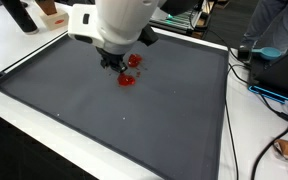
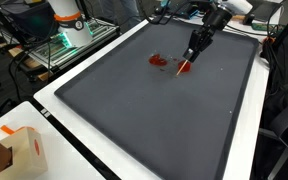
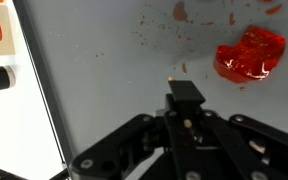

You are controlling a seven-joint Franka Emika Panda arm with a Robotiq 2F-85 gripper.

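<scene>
My gripper (image 3: 186, 97) hangs just above a dark grey mat (image 3: 114, 70) with its two black fingers pressed together; I see a thin stick held between them. A glossy red blob (image 3: 250, 55) lies on the mat just ahead and to the right of the fingertips. Red smears and specks (image 3: 180, 11) dot the mat farther ahead. In both exterior views the gripper (image 1: 112, 64) (image 2: 191, 55) stands at the far part of the mat, right beside the red blob (image 1: 126, 80) (image 2: 183, 67) and a second red patch (image 1: 134, 60) (image 2: 157, 60).
The mat (image 1: 134, 125) covers most of a white table (image 1: 19, 45). A cardboard box (image 2: 19, 150) stands at one table corner. Cables (image 1: 274, 100) and a person in blue (image 1: 274, 30) are beside the table. A white robot base (image 2: 69, 20) stands off the mat.
</scene>
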